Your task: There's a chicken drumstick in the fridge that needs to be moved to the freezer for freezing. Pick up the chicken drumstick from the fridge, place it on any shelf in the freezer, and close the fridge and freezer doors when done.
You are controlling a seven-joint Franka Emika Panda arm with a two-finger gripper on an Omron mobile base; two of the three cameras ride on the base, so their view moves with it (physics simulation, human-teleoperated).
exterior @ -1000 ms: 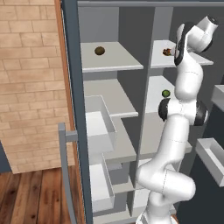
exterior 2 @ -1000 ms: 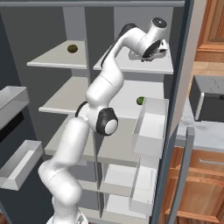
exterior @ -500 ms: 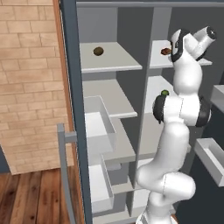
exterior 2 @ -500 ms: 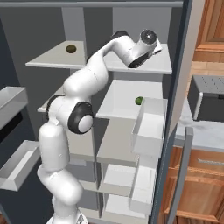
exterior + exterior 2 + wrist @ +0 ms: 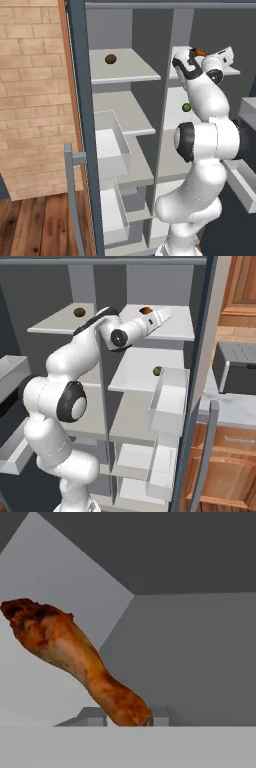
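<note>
While the gripper (image 5: 127,716) clamps the thin end of the chicken drumstick (image 5: 75,662), glossy orange-brown meat swells to a rough bulbous tip, lifted over the smooth light grey top slab of the fridge (image 5: 170,331), dark round lump (image 5: 110,59) near the back edge of the freezer (image 5: 125,70) top shelf.

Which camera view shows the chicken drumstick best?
The hand view: the chicken drumstick lies large and close, its thin end between the fingertips. Both base views show just a small orange-brown bit on the fridge's top shelf, beside the arm.
</note>
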